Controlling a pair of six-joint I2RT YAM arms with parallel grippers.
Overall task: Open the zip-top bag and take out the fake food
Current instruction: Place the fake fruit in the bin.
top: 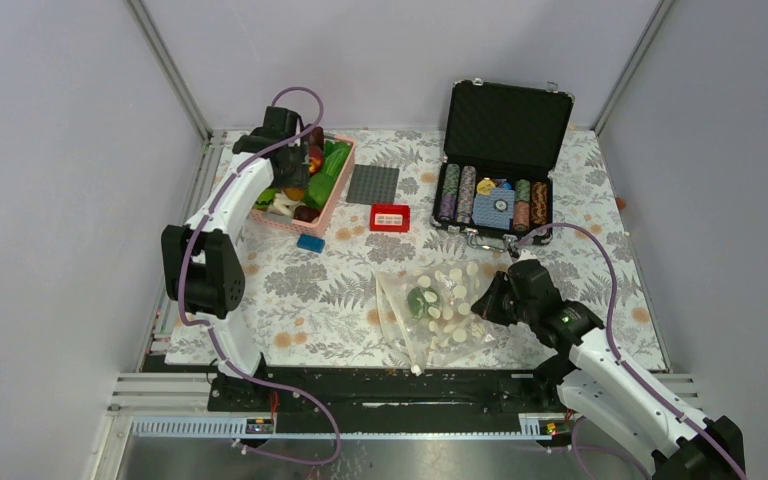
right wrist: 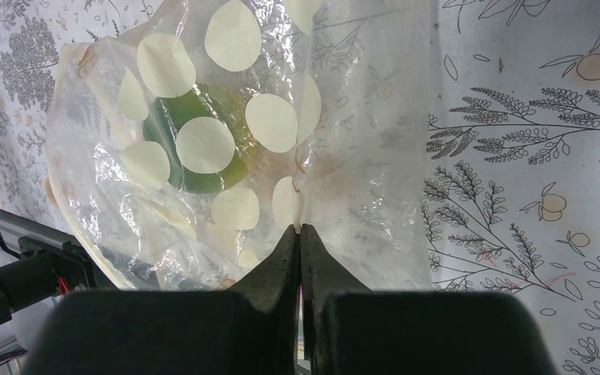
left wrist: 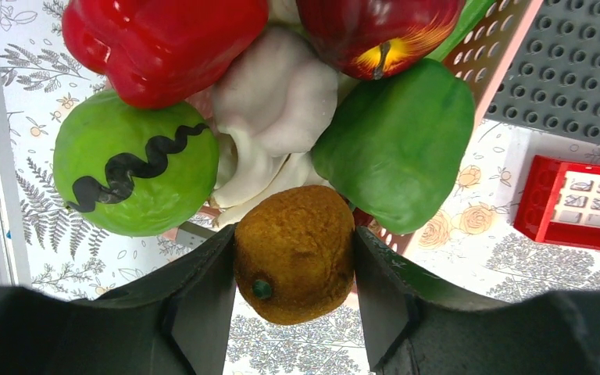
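Top external view first: the zip-top bag (top: 440, 300) lies on the surface near the middle, toward the near edge, just beside my right arm and well apart from my left. The right fingers (right wrist: 285, 258) are pressed together on a fold of the bag's clear film at its right side, so that arm is pinning it. Through the dotted plastic I see one green piece (right wrist: 160, 133) inside; I cannot tell which edge is the mouth.

The left fingers (left wrist: 207, 289) hang over the pink basket (top: 340, 185) at the far left, part spread and pinching an orange between them, with peppers, an apple and a striped melon just below.

What matters next, as I judge it: once the orange goes down, the left arm must travel back toward the near right to reach the bag. The bag's long axis seems to run from the near edge away, slightly slanted, so I would come in along that line.
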